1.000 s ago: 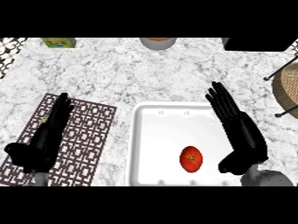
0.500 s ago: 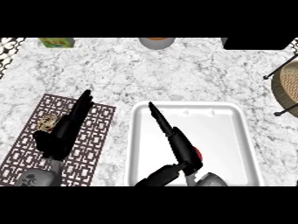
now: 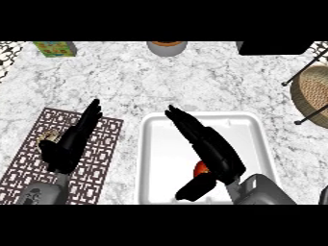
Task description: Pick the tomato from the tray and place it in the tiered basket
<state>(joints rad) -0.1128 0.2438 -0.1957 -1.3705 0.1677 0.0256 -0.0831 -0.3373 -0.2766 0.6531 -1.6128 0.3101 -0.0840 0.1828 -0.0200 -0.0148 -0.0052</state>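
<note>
One tomato (image 3: 201, 168) in tray (image 3: 156, 158), under right hand (image 3: 218, 154)

The red tomato (image 3: 200, 168), only partly visible, lies in the near half of the white rectangular tray (image 3: 156, 158) on the marble worktop (image 3: 195, 81), well apart from the wicker tiered basket (image 3: 321, 91) at the right edge

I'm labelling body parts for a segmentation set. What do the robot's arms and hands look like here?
The two sides match. The left robot hand and the right robot hand are black, with long slim fingers and a thicker thumb. Each joins a boxy grey forearm with rounded edges: the left forearm and the right forearm. No cables or sleeves show.
</note>
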